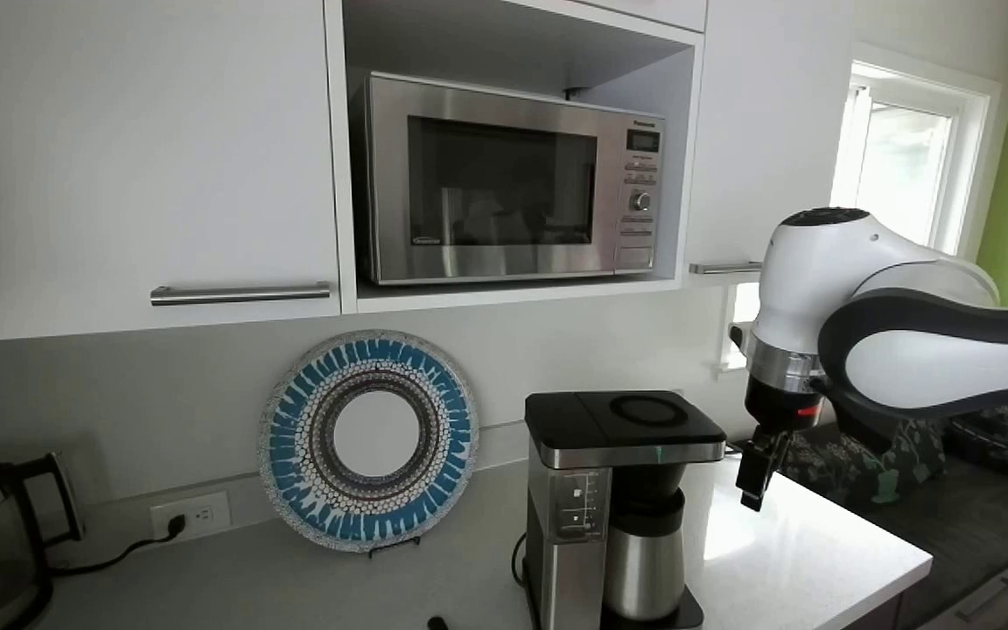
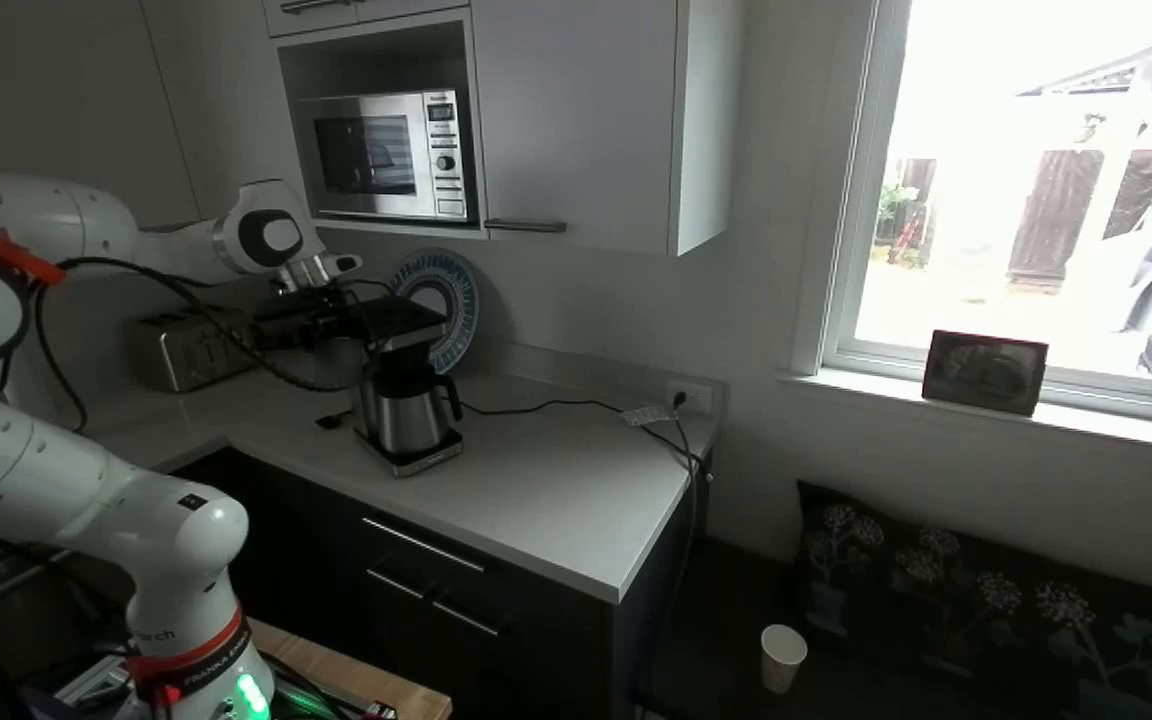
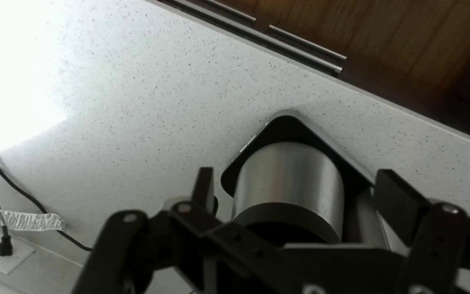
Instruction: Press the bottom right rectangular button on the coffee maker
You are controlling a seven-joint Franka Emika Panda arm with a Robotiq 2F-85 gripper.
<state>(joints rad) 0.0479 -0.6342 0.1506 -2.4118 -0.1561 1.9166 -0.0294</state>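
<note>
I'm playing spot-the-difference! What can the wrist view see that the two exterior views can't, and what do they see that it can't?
Only the wrist view: brown wooden floor planks.
Only both exterior views: the boxy silver steel microwave and the round blue-and-white patterned disc.
Shared by all: the pale countertop and the silver metal cylindrical carafe of the black-and-silver coffee maker.
</note>
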